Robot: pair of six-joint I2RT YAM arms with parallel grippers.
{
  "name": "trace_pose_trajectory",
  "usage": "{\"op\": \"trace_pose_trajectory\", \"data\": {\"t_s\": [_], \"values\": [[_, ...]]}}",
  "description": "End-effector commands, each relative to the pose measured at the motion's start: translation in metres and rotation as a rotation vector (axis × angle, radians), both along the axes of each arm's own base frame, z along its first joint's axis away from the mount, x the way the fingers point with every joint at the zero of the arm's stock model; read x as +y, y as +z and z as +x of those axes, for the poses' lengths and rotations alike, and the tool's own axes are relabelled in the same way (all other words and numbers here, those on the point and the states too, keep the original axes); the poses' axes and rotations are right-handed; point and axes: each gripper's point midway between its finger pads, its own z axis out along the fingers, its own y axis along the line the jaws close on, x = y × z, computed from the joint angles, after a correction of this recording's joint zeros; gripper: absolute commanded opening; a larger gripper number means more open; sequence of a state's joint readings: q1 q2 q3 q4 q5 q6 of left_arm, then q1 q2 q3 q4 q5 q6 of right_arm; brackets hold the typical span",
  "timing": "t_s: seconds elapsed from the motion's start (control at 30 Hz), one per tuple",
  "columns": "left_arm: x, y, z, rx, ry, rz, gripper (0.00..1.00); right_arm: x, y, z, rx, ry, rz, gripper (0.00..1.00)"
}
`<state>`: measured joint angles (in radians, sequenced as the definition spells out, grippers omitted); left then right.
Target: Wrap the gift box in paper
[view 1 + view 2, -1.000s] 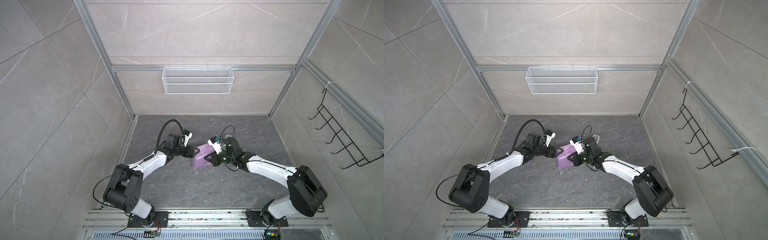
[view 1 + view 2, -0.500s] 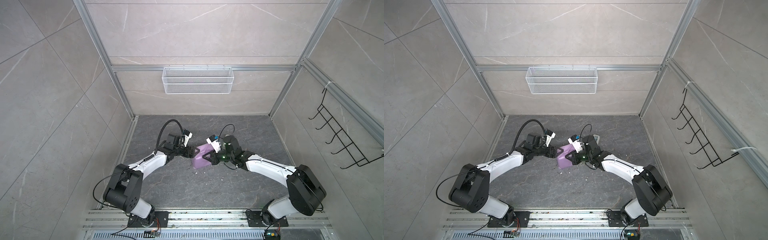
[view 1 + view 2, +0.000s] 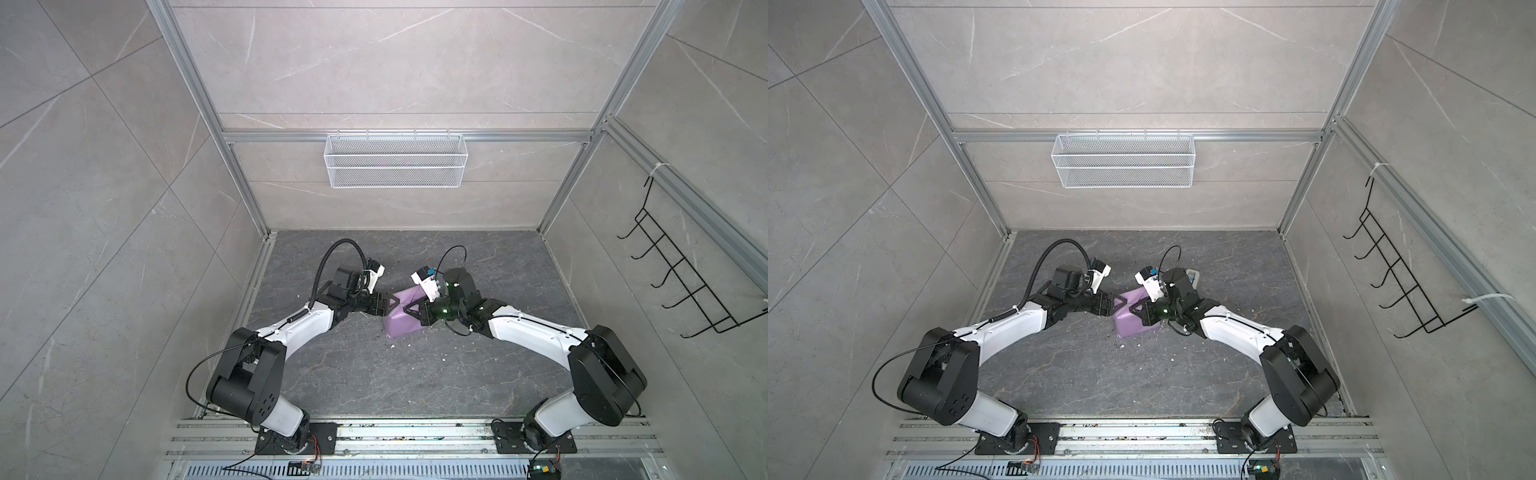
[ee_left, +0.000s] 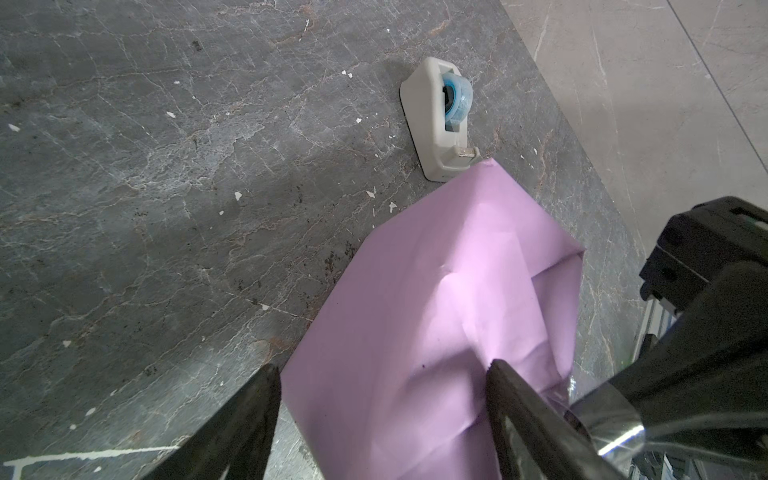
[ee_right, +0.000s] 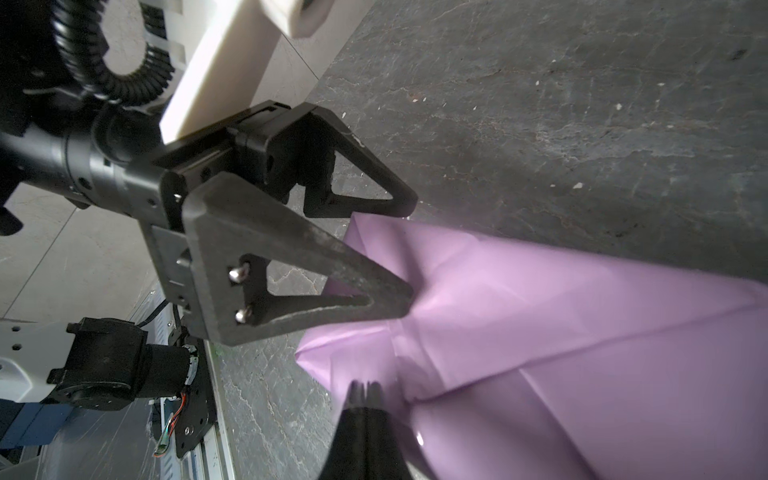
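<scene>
The paper shows its lilac face, folded into a creased bundle on the dark floor between the two arms. The gift box is hidden under it. My left gripper is open, its two fingers astride one end of the paper; the right wrist view shows them at that folded end. My right gripper is shut, its tips pressed against the paper from the opposite side. A shiny clear strip lies by it; whether it is held I cannot tell.
A grey-white tape dispenser with a blue roll stands just beyond the paper, behind the right wrist. A white wire basket hangs on the back wall and a black hook rack on the right wall. White scraps dot the floor.
My right gripper has moved a little leftward onto the paper, pushing the fold toward the left gripper. The left arm has stayed where it was.
</scene>
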<state>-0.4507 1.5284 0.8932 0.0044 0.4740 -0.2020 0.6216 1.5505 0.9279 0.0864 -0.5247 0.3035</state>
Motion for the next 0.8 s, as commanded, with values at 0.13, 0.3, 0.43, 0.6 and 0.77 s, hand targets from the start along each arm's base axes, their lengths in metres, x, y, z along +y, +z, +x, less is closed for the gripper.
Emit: {"op": "trace_pose_trajectory", "data": {"t_s": [0.13, 0.3, 0.43, 0.6, 0.77], "values": [[0.007, -0.023, -0.014, 0.063, -0.014, 0.065, 0.79, 0.002, 0.002, 0.012, -0.017, -0.036, -0.02, 0.0], [0.008, -0.023, -0.014, 0.064, -0.014, 0.065, 0.79, 0.003, 0.001, 0.017, -0.018, -0.048, -0.026, 0.0], [0.008, -0.023, -0.014, 0.064, -0.014, 0.065, 0.79, 0.002, 0.003, 0.023, -0.027, -0.067, -0.03, 0.0], [0.008, -0.023, -0.014, 0.063, -0.015, 0.066, 0.79, 0.002, 0.003, 0.028, -0.03, -0.077, -0.036, 0.0], [0.008, -0.023, -0.015, 0.065, -0.016, 0.066, 0.79, 0.001, 0.001, 0.032, -0.028, -0.082, -0.053, 0.0]]}}
